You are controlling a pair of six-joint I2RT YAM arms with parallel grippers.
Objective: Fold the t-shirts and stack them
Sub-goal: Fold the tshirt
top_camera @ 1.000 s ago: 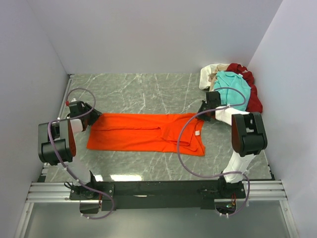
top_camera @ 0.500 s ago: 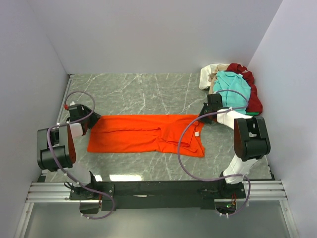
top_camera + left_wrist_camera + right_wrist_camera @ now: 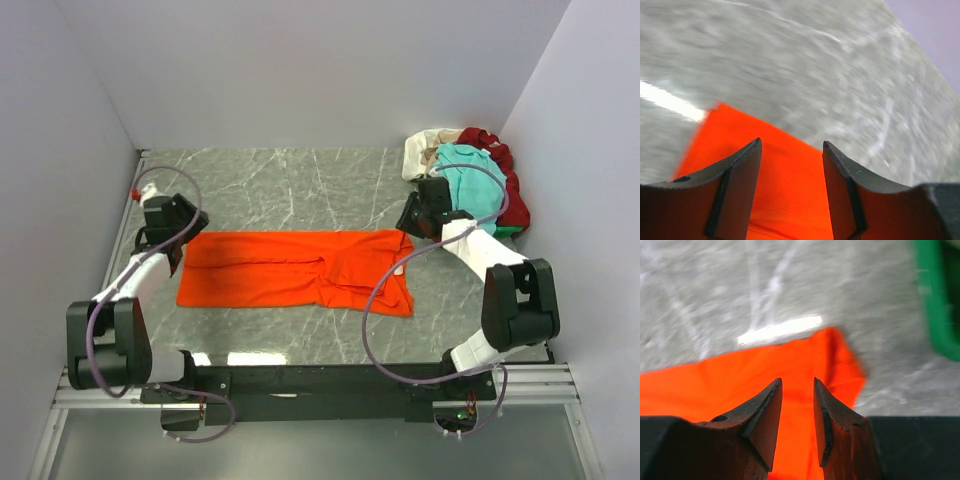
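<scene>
A bright orange t-shirt [image 3: 300, 268] lies flat as a long folded band across the table's middle, its white neck label [image 3: 398, 268] near the right end. My left gripper [image 3: 187, 226] hovers open at the shirt's far left corner; orange cloth [image 3: 790, 180] shows below the gap between its fingers [image 3: 737, 170]. Open too, my right gripper [image 3: 408, 222] is at the far right corner, over the orange cloth [image 3: 740, 375], with nothing between its fingers [image 3: 767, 410]. Cream [image 3: 424, 150], teal [image 3: 472, 176] and dark red [image 3: 510, 190] t-shirts are heaped at the back right.
White walls close in the marble table [image 3: 290, 185] at the back and both sides. The heap of shirts sits just behind my right arm. A green edge [image 3: 937, 300] shows at the right of the right wrist view. A black rail [image 3: 320, 380] runs along the near edge.
My right gripper has opened and let go of the shirt's right corner. The left gripper has opened a little wider. Both arms' elbows have swung towards the near edge; the shirt stays put.
</scene>
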